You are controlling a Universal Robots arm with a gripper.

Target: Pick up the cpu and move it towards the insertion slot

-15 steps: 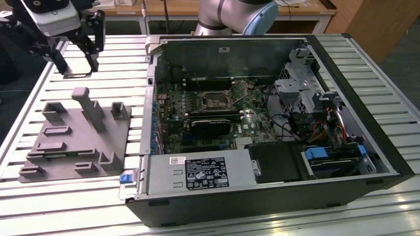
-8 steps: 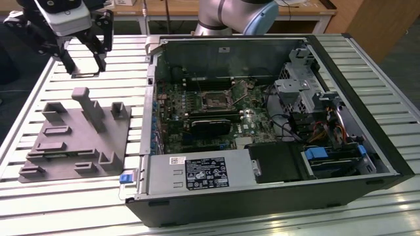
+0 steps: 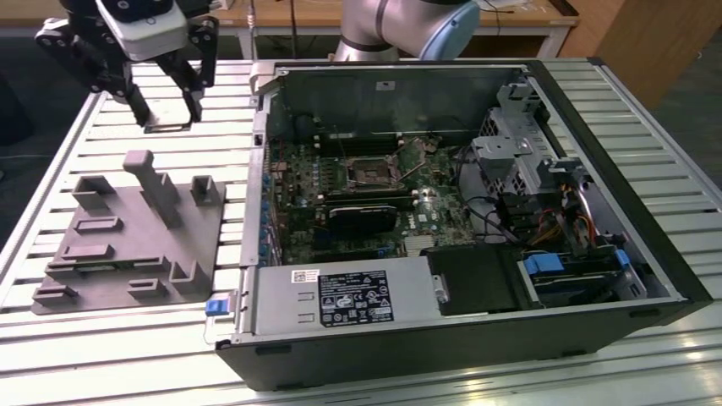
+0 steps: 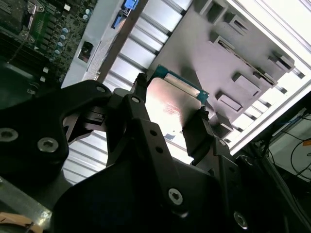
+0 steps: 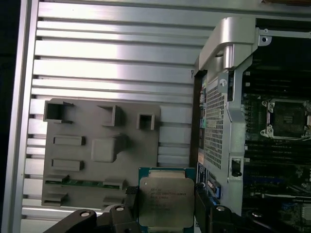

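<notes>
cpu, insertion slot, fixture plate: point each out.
cpu (image 5: 165, 201): first wrist view, silver top.
insertion slot (image 3: 369, 169): exterior view, dark socket centre.
fixture plate (image 5: 102, 184): first wrist view, flat grey face.

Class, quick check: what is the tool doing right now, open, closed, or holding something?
Tool: closed on the cpu, held above the table, beside the computer case.

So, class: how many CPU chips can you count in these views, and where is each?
1. The cpu is clamped between the gripper fingers, above the slatted table beside the grey fixture plate. Others may be hidden inside the computer case.
</notes>
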